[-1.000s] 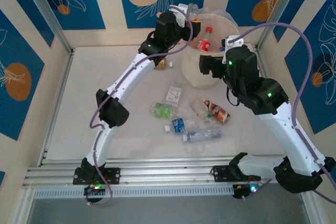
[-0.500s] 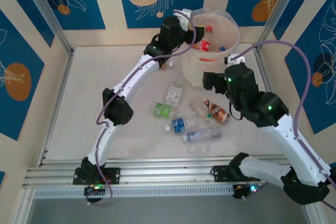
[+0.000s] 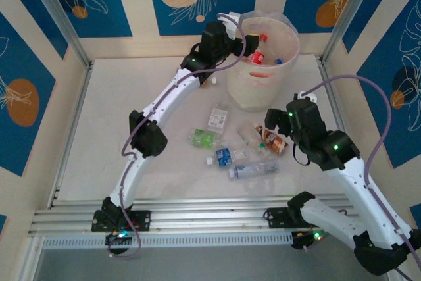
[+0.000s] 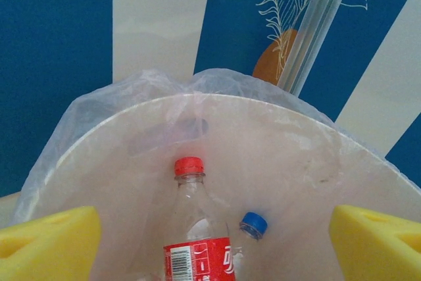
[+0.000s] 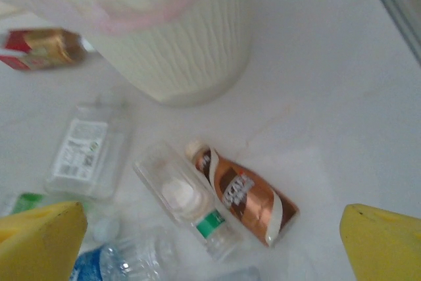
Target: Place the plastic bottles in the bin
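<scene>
The cream bin [image 3: 262, 93] with its clear liner stands at the back of the table. My left gripper [image 3: 239, 43] hangs open over the bin's left rim. Under it, in the left wrist view, a red-labelled, red-capped bottle [image 4: 197, 255] and a blue-capped bottle [image 4: 252, 223] lean on the bin's inner wall [image 4: 309, 156], and the yellow pads of the left gripper [image 4: 212, 245] stand wide, touching neither. My right gripper [image 3: 268, 125] is open, high over a brown-labelled bottle [image 5: 247, 195] and a clear bottle with a green band [image 5: 191, 205]; the right gripper [image 5: 214, 248] holds nothing.
Several more bottles lie in the middle of the table: a flat white-labelled one [image 3: 218, 118], a green one [image 3: 202, 138], a blue one [image 3: 225, 156] and a clear one [image 3: 253, 170]. A small red-and-gold bottle [image 5: 39, 47] lies left of the bin. Metal rails run along the near edge.
My left gripper has opened over the bin. My right arm has drawn back from the bin, down towards the bottles on the table.
</scene>
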{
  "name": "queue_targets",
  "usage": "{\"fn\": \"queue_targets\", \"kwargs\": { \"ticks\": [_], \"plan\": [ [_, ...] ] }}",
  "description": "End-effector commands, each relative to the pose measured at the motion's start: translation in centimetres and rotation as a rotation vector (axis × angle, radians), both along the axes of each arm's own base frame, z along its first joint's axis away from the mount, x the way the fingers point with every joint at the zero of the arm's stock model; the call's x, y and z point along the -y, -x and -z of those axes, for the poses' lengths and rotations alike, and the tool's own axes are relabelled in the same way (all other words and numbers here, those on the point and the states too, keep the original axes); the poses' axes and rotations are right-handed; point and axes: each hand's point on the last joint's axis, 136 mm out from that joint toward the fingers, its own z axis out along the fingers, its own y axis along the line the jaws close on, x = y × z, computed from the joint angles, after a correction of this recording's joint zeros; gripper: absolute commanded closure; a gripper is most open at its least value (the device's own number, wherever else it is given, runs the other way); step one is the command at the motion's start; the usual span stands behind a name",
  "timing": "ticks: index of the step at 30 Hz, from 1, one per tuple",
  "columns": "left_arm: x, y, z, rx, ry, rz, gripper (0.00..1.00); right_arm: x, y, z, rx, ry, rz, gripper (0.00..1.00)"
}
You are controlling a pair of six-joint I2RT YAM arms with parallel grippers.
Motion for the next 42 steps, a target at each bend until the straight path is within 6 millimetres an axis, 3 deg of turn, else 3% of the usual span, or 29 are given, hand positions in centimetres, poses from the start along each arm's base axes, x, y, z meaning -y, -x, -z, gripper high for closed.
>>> {"fn": "queue_targets", "kwargs": {
  "ticks": [1, 12, 18, 22, 27, 34, 38, 42],
  "plan": [
    [-2.2, 1.6, -6.1, 0.084, 0.032, -0.011, 0.02, 0.0, 1.0, 2.1, -0.071, -0.086, 0.025, 0.00],
    [-6.9, 5.2, -9.0, -0.006, -0.051, -0.102, 0.01, 1.5, 0.6, 9.8, -0.262, -0.167, 0.107, 0.04],
    [-9.6, 8.4, -8.5, -0.069, -0.062, -0.119, 0.01, 3.3, 0.6, 13.5, -0.396, -0.202, 0.180, 0.08],
    [-12.0, 11.6, -8.4, -0.037, 0.001, -0.124, 0.00, 4.0, 0.2, 14.7, -0.438, -0.224, 0.196, 0.06],
    [-16.2, 15.1, -6.4, -0.038, 0.019, -0.196, 0.00, 4.3, -0.5, 16.1, -0.495, -0.222, 0.181, 0.06],
    [-21.4, 18.0, -1.3, -0.109, -0.047, -0.341, 0.00, 3.8, -0.9, 17.9, -0.593, -0.200, 0.126, 0.06],
    [-22.6, 18.7, 0.1, -0.136, -0.065, -0.377, 0.01, 3.0, -1.0, 18.6, -0.625, -0.226, 0.084, 0.05],
    [-22.7, 18.9, 0.2, -0.148, -0.070, -0.373, 0.00, 2.6, -1.2, 19.0, -0.651, -0.220, 0.073, 0.03]
  ]
}}
